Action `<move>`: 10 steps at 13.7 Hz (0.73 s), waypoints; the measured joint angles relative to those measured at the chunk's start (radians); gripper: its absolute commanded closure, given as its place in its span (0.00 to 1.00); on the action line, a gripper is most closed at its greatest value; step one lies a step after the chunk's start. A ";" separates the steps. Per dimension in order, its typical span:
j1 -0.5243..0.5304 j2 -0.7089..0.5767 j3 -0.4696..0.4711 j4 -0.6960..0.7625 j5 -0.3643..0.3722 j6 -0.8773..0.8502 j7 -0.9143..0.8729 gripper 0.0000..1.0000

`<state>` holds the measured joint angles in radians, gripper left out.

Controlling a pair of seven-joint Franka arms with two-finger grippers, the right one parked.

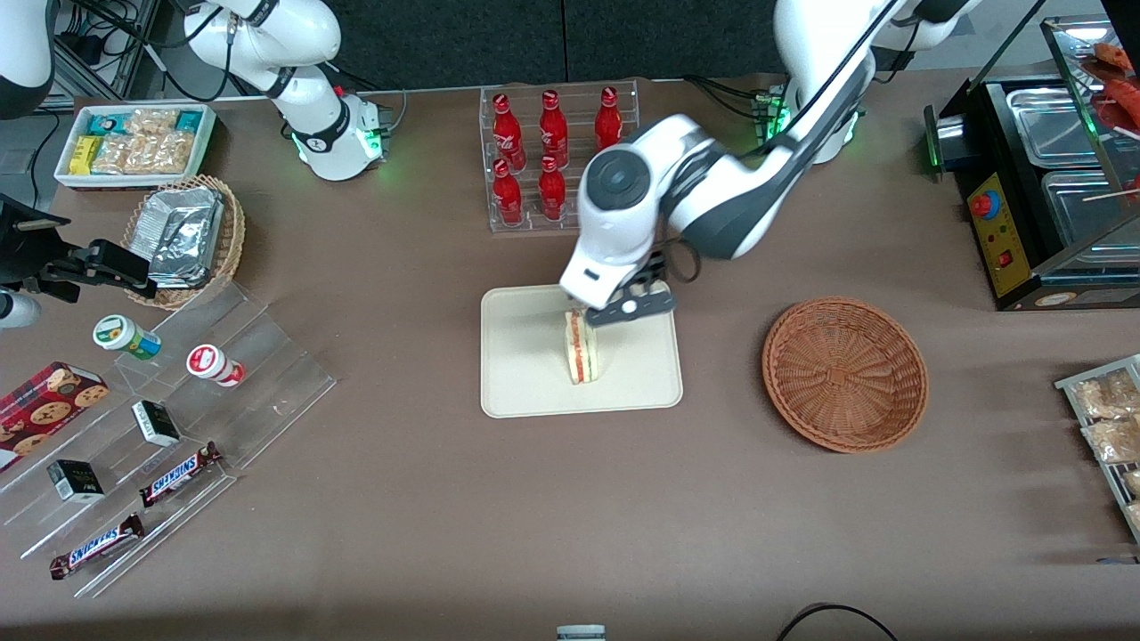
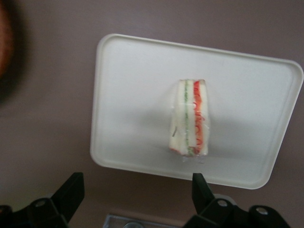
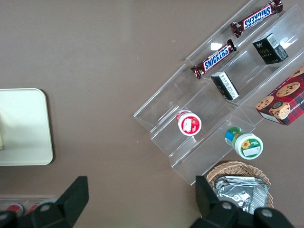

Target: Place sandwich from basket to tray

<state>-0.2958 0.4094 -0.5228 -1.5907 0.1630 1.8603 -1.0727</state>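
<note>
The sandwich (image 1: 583, 352), a wrapped wedge with red, orange and green layers, stands on edge in the middle of the cream tray (image 1: 525, 392). It also shows in the left wrist view (image 2: 191, 118) on the tray (image 2: 137, 76). My gripper (image 1: 626, 309) hovers above the tray's edge farther from the front camera, just above the sandwich's end. Its fingers are wide apart with nothing between them (image 2: 137, 185). The reddish-brown wicker basket (image 1: 844, 374) sits empty beside the tray, toward the working arm's end, and only its rim shows in the left wrist view (image 2: 4, 38).
A clear rack of red bottles (image 1: 552, 151) stands farther from the front camera than the tray. A tan basket of foil packets (image 1: 187, 236), a white snack bin (image 1: 134, 142) and acrylic shelves (image 1: 169, 436) lie toward the parked arm's end. A food warmer (image 1: 1051, 178) stands toward the working arm's end.
</note>
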 measured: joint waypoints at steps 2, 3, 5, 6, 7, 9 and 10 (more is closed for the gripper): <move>0.054 -0.081 0.000 -0.002 -0.014 -0.072 0.001 0.00; 0.082 -0.113 0.001 -0.003 -0.016 -0.102 0.002 0.00; 0.123 -0.156 0.001 -0.005 -0.019 -0.153 0.030 0.00; 0.141 -0.170 0.002 -0.005 -0.023 -0.177 0.059 0.00; 0.167 -0.184 0.003 -0.005 -0.042 -0.202 0.098 0.00; 0.240 -0.221 0.005 -0.005 -0.076 -0.252 0.207 0.00; 0.281 -0.242 0.007 -0.005 -0.083 -0.284 0.267 0.00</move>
<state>-0.0151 0.1674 -0.5161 -1.5954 0.0803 1.5760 -0.8053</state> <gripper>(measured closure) 0.000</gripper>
